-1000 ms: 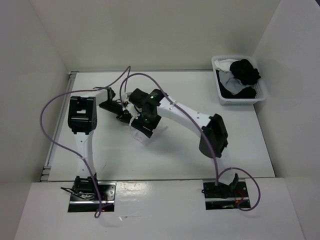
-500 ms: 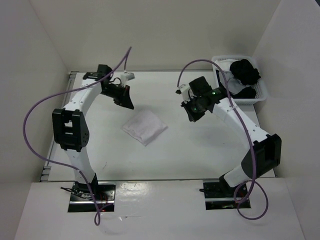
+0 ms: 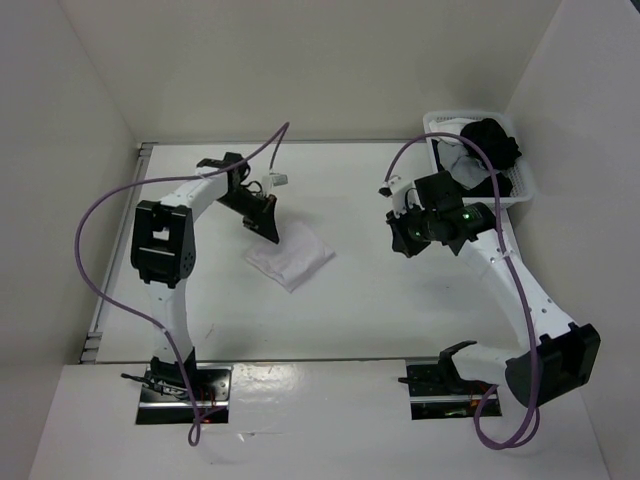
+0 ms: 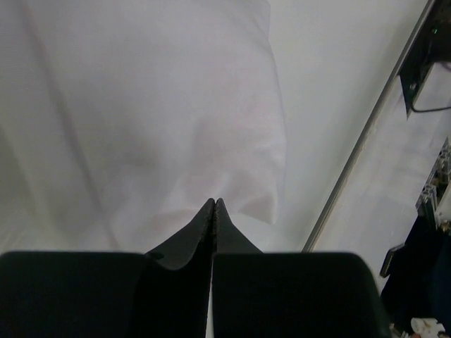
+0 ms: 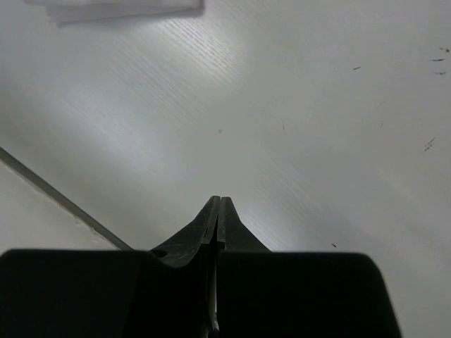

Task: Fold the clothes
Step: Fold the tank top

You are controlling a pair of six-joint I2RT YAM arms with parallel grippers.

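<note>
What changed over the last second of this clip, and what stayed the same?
Both arms pulled away from the white garment at the table's middle and swung apart, leaving it folded there. The left gripper, shut, then came back to the garment's far-left corner. The right gripper, shut and empty, retreated toward the basket. Garment and basket stayed put since.

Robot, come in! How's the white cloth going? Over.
Left gripper shut, tips over the white garment edge. Right gripper shut, empty, over table. It lies folded; nothing blocking.
</note>
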